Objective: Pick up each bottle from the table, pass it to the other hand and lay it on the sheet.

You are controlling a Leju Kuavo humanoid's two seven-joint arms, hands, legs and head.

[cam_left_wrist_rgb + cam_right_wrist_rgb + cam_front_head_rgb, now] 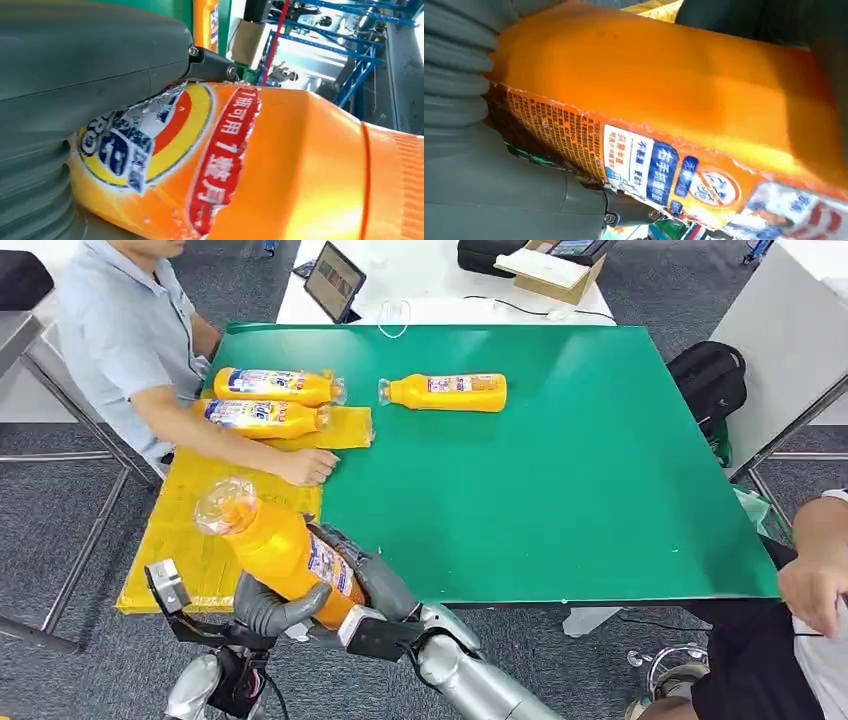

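Currently I judge the handover in hand. Over the crinkled yellow sheet (180,530) on the green table (560,490), both hands grip the orange plastic bottle (285,550): left hand (270,608), right hand (370,580). Next, the right hand releases.

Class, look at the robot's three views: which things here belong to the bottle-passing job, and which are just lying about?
Job: held orange bottle gripped by left hand and right hand; lone bottle on green table; two laid bottles; yellow sheet.

Lying about: tablet, cardboard box, black backpack.
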